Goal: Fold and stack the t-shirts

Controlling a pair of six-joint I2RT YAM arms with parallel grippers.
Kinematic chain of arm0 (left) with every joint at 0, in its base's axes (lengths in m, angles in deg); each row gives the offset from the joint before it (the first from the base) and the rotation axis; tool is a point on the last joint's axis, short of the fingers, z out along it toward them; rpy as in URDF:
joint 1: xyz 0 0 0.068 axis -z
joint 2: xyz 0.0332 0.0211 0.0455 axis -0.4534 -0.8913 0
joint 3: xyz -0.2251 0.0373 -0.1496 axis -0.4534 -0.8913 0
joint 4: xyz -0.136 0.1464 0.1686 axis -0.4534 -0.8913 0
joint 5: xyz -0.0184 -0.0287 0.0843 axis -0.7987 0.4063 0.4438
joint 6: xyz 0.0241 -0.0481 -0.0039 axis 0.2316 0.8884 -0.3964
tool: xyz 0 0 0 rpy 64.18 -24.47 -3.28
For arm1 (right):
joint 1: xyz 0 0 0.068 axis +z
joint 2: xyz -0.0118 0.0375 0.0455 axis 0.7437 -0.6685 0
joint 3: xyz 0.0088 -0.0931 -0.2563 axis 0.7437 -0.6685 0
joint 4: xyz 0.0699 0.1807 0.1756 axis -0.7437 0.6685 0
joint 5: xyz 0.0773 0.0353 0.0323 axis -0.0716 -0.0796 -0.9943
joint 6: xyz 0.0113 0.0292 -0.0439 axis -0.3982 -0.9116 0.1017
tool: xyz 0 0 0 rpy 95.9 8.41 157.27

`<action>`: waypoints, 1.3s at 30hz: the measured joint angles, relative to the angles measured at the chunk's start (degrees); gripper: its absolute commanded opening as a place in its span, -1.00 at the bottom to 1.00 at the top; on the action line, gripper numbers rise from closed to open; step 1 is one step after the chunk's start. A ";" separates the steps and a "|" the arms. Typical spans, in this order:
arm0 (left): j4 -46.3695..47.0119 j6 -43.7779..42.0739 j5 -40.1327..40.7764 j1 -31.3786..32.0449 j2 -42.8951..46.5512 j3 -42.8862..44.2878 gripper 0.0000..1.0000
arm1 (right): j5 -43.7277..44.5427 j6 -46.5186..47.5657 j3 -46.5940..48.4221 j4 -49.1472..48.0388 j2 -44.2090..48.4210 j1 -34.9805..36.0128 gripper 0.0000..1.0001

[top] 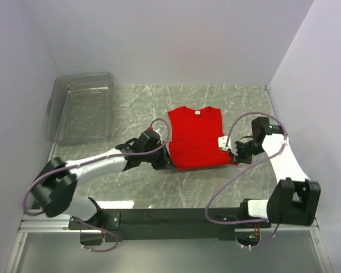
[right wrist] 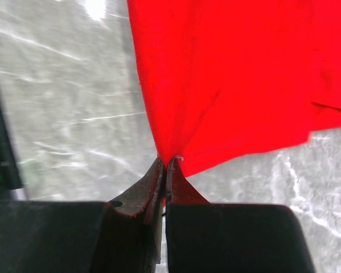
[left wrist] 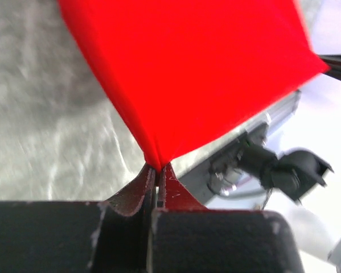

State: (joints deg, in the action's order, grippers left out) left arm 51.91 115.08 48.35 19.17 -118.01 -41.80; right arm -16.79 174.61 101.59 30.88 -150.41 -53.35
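Note:
The bright red t-shirt (top: 196,137) lies in the middle of the marble table, sides folded in, its small white neck label (top: 197,112) at the far end. My left gripper (top: 166,161) is shut on the shirt's near left corner; in the left wrist view the red cloth (left wrist: 198,68) is pinched between the closed fingertips (left wrist: 157,168) and lifted. My right gripper (top: 234,157) is shut on the near right corner; the right wrist view shows the cloth (right wrist: 233,79) pulled taut from the closed tips (right wrist: 166,163).
A clear plastic bin (top: 82,107) stands at the far left of the table. White walls enclose the left, back and right. A black rail (top: 176,216) with the arm bases runs along the near edge.

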 measured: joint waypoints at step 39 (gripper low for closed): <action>-8.24 -7.43 -2.27 -12.52 2.10 8.15 -0.99 | -8.13 -17.18 28.94 8.24 -21.31 3.58 -1.00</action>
State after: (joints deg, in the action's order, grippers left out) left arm 43.67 107.65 46.08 6.65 -115.91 -33.65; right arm -24.92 157.43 130.53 39.12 -171.72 -49.76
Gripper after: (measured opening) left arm 0.027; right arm 0.019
